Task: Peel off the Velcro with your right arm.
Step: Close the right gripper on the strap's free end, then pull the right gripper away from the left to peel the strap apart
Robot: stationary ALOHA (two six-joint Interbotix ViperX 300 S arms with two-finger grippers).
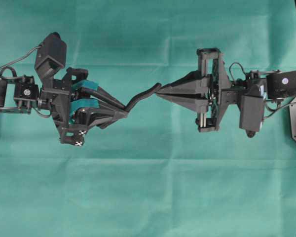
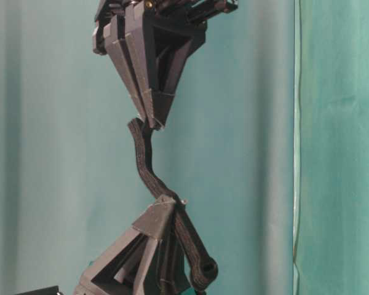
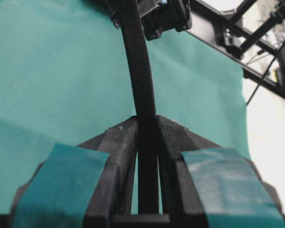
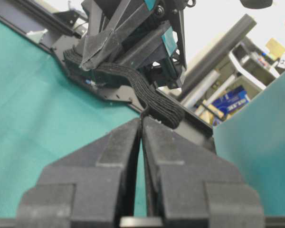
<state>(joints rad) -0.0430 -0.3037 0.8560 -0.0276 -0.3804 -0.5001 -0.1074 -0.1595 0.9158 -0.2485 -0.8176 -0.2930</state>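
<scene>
1. The Velcro (image 1: 142,97) hangs in the air between the two grippers, above the green cloth (image 1: 148,197).
2. The left gripper (image 1: 124,109) is clamped partway along the strip; the right gripper (image 1: 159,92) is pinched on one end.
3. Judged from the wrist views, the peel seems barely begun, with most of the separation left.
4. Beyond the Velcro, shelving clutter (image 4: 237,102) fills the room.

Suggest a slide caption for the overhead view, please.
Both grippers, left gripper and right gripper, pinch the Velcro above the green cloth.
</scene>
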